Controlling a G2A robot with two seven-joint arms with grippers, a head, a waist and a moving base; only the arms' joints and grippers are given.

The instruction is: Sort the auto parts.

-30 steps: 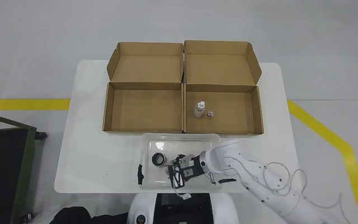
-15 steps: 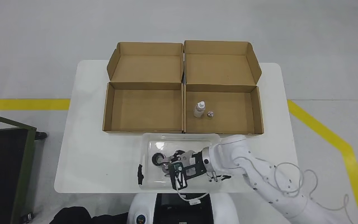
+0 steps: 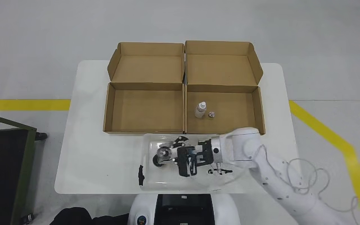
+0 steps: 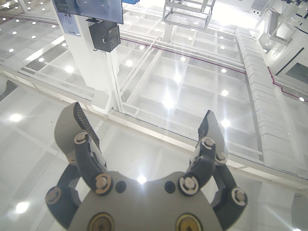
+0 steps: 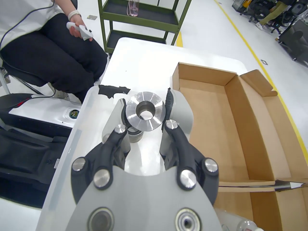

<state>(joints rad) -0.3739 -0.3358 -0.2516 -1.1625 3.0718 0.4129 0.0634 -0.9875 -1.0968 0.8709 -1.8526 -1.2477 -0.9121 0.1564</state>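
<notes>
Ring (image 5: pixel 145 114) is clamped between the right gripper's (image 5: pixel 146 105) fingers, over the bin (image 3: pixel 147 171) at lower centre. Bottle (image 3: pixel 200 108) and small part (image 3: pixel 211 113) already lie in the right box (image 3: pixel 242 112) mid-frame (sorting looks barely started); another piece (image 5: pixel 134 137) waits in the bin. Left gripper's (image 4: pixel 144 126) fingers stand apart.

Stood white and round-cornered, the table (image 3: pixel 84 124). Carried a clear plastic tray (image 3: pixel 152 145) directly under the jaws of the right gripper (image 5: pixel 146 100). Carried also, just beside those jaws, two open cardboard boxes, left box (image 3: pixel 143 109) and right box (image 3: pixel 236 112), walls pressed together, lids folded back.
</notes>
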